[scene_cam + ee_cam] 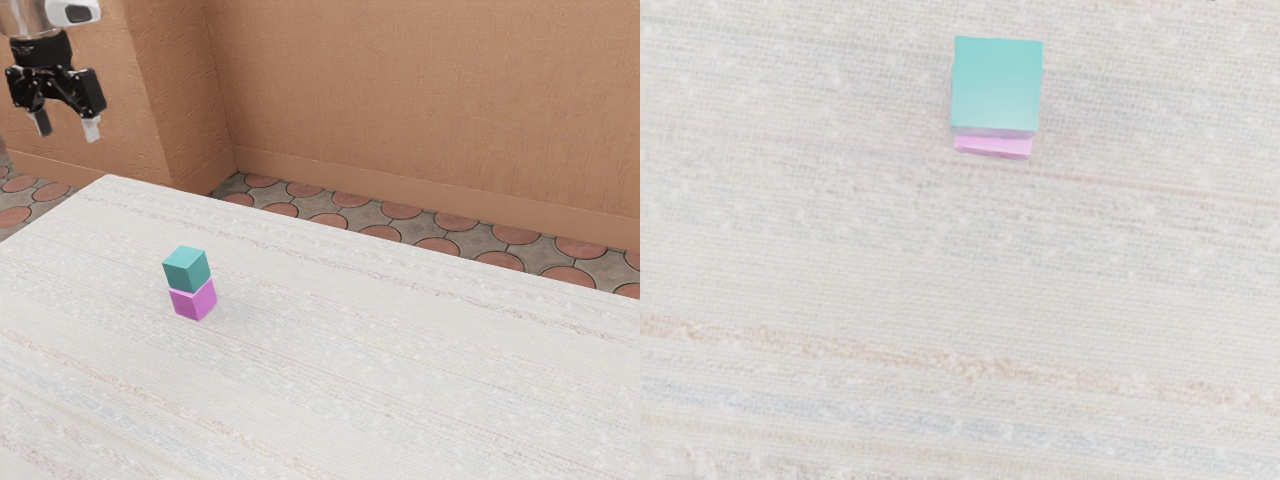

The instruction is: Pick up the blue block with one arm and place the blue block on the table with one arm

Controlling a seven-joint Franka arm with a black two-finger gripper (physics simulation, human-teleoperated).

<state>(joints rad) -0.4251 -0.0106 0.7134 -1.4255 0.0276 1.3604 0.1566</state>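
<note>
The pale desk [380,400] lies nearest, its surface spreading across six o'clock in the exterior view. Toward nine o'clock from that view's middle, the blue block [187,268] sits on a pink block [194,300], touching it, the two slightly out of line. At ten o'clock, above and well apart from both, hangs the gripper [67,127], its jaws spread with nothing between them.
</note>
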